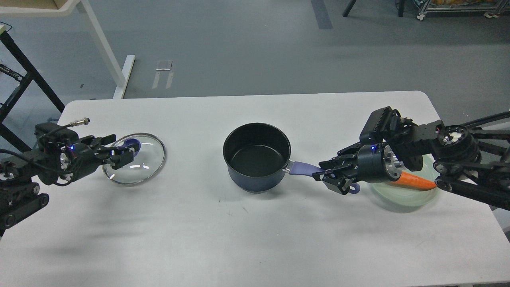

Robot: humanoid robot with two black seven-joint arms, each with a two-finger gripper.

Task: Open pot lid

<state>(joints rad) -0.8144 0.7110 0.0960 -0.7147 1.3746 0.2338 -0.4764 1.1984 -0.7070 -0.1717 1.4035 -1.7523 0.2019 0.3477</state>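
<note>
The dark blue pot (257,157) stands uncovered at the middle of the white table (239,231), its purple handle (303,168) pointing right. My right gripper (326,175) is shut on the handle's end. The glass lid (139,165) with its purple knob (134,144) lies at the table's left side, well apart from the pot. My left gripper (121,150) is at the knob, with its fingers on either side of it, and the knob is partly hidden behind them.
A pale green plate (406,195) with an orange carrot (416,181) sits at the right, under my right arm. White table legs (103,48) and a black frame (24,71) stand on the floor beyond the table's far left.
</note>
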